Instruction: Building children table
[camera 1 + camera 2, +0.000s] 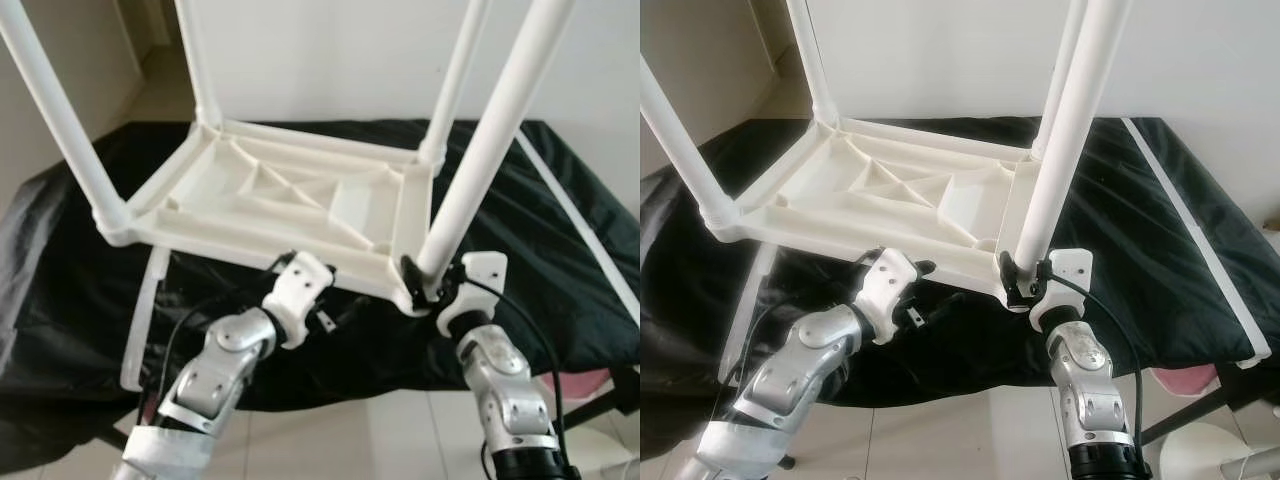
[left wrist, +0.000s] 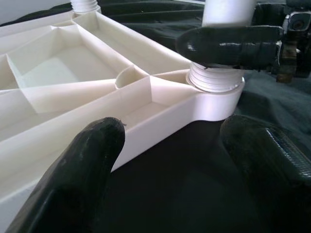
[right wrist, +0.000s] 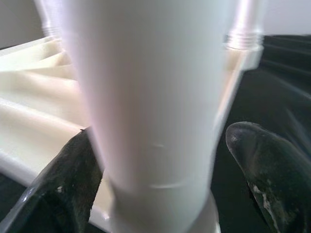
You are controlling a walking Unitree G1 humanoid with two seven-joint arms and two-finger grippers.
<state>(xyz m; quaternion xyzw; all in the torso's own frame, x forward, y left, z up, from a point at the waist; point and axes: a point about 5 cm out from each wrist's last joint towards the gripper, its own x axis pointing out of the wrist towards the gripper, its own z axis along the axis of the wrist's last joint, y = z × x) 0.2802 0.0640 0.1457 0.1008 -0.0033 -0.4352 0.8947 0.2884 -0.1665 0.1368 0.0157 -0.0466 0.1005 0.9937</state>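
The white table top (image 1: pixel 290 205) lies upside down on the black-covered bench (image 1: pixel 560 240), four legs standing up. The right gripper (image 1: pixel 418 285) has its fingers spread around the near right leg (image 1: pixel 490 150). The left gripper (image 1: pixel 290 262), fingers spread, sits at the near edge.

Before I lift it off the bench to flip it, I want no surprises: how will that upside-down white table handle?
The table will probably stay stiff: its underside is ribbed plastic. It looks light for its bulk, being hollow between ribs. With four legs up, like the one at the right claw, it may feel top-heavy and slide on the black cloth.
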